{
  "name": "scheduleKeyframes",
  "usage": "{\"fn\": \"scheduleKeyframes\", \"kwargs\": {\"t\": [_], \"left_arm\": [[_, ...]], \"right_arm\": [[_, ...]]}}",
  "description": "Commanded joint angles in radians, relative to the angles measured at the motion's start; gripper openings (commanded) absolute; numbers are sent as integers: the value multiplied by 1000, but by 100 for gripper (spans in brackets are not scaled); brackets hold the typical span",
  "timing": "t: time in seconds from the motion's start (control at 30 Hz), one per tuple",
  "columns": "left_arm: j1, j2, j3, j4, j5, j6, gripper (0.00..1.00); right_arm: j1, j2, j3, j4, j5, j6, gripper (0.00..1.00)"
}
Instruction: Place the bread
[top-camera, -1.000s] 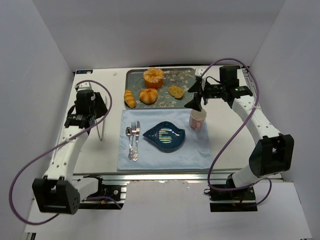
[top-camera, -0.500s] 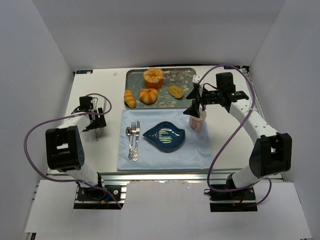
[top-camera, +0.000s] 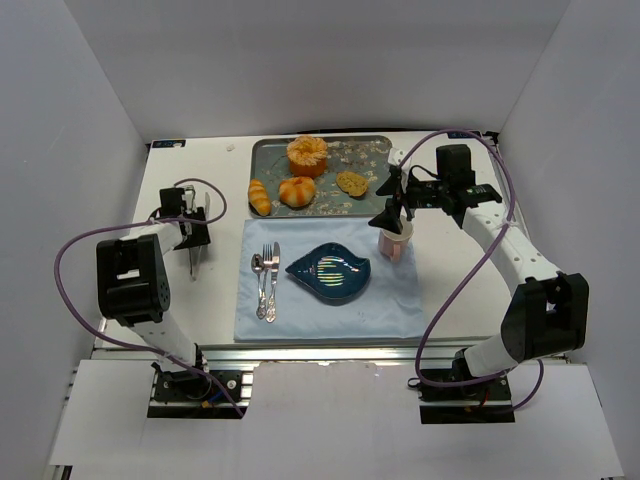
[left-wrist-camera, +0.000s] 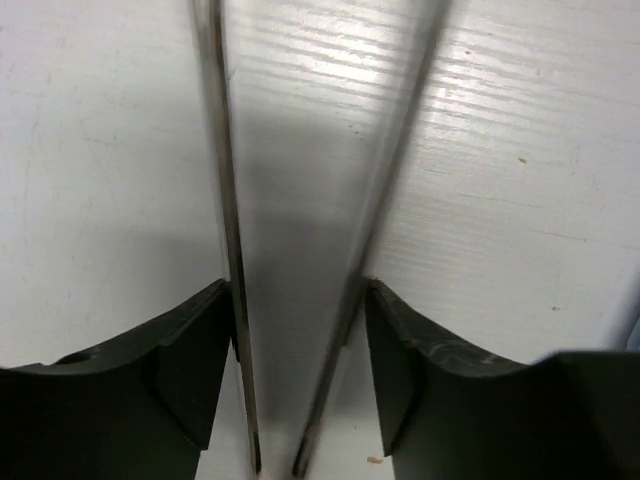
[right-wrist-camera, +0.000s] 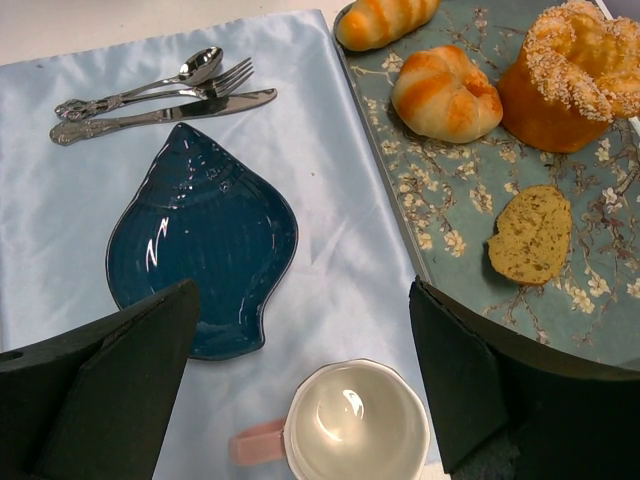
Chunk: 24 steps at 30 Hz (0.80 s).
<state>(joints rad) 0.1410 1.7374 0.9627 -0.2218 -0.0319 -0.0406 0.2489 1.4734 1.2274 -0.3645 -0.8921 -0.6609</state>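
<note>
Several breads lie on the flowered metal tray at the back: a striped long roll, a round roll, a tall sugared bun and a flat slice. The right wrist view shows the round roll and the slice. My right gripper hangs open and empty above the pink cup, beside the tray's front edge. A blue shell-shaped plate rests on the pale cloth. My left gripper is down on the table at the left. Its fingers press both arms of the metal tongs.
A spoon, fork and knife lie on the light blue cloth left of the plate. The cup stands on the cloth's far right corner, right under my right gripper. White walls close in the table on three sides.
</note>
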Motion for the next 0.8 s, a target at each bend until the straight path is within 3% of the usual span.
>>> {"fn": "scheduleKeyframes", "kwargs": {"t": [0.0,0.1,0.17,0.3,0.43,0.6,0.77], "left_arm": [[2,39,-12,-36,50,28,56],[2,34,-28,-40,78,22,33],[2,8,-36,-37,95,12,26],[2,-44,30,-88,150,-60,0],[2,-113,116,-159,275,-174,2],[-3,-203,119,-105,476,-431,17],[-38,-279,70,-51,506,-570,32]], "right_arm": [[-7,-30,-2,24,2,9,89],[-10,-28,3,30,4,12,89],[-14,-28,4,32,5,12,89],[-25,-35,3,39,7,14,89],[-31,-38,0,56,5,29,89],[-34,-39,-15,79,-2,55,89],[-37,-44,-31,98,-8,64,89]]}}
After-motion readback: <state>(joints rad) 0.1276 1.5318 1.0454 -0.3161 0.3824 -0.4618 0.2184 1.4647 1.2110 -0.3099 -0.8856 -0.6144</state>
